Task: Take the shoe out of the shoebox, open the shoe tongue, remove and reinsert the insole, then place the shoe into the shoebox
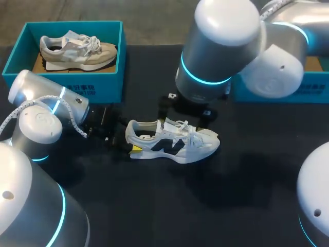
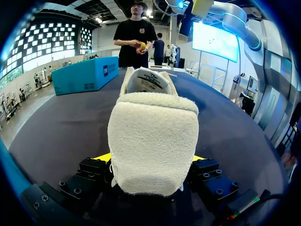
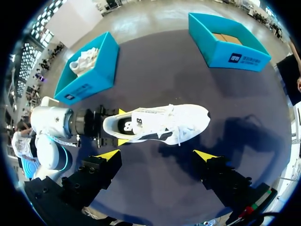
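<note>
A white shoe [image 1: 172, 141] with a dark side logo lies upright on the dark table, toe pointing right. My left gripper [image 1: 128, 146] is at its heel. In the left wrist view the fuzzy heel [image 2: 153, 141] fills the gap, and both fingers [image 2: 101, 162] press its sides. My right gripper [image 3: 156, 154] hangs open above the shoe [image 3: 157, 123], its yellow tips apart and touching nothing. In the head view the right arm's wrist [image 1: 187, 105] sits over the shoe's collar but leaves the fingers in sight. The tongue and laces [image 1: 187, 128] show; the insole inside I can make out.
A teal shoebox [image 1: 77, 87] at the back left holds a second, beige shoe [image 1: 77, 50]. Another teal shoebox [image 3: 230, 44] stands open at the back right, partly hidden behind my right arm in the head view. Bare table lies in front of the shoe.
</note>
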Robot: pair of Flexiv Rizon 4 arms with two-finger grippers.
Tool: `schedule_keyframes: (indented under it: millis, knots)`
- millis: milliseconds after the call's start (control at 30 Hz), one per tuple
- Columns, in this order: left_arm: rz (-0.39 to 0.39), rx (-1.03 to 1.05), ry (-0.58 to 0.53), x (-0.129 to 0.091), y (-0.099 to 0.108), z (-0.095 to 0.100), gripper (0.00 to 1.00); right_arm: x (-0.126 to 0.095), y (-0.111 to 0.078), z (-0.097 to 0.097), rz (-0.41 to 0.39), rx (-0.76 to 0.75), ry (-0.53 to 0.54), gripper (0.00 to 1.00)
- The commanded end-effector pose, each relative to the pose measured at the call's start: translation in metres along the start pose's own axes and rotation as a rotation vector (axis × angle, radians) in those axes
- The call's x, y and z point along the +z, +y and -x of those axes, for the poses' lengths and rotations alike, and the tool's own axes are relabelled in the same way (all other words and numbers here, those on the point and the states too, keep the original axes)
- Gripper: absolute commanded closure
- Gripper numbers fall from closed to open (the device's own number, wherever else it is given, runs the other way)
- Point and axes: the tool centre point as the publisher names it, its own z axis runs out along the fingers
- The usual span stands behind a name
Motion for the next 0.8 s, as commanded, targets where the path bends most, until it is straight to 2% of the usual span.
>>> schedule_keyframes:
  millis: [33,133,800]
  knots:
    - [0.004,-0.001,0.001,0.0047,0.0044,0.0004,1.0,0.03,-0.0078,-0.0157,0.045,0.049,-0.164,0.0]
    - [0.004,-0.001,0.001,0.0047,0.0044,0.0004,1.0,0.036,-0.0092,-0.0175,0.039,0.029,-0.185,0.0]
    - [0.004,-0.001,0.001,0.0047,0.0044,0.0004,1.0,0.036,-0.0092,-0.0175,0.039,0.029,-0.185,0.0]
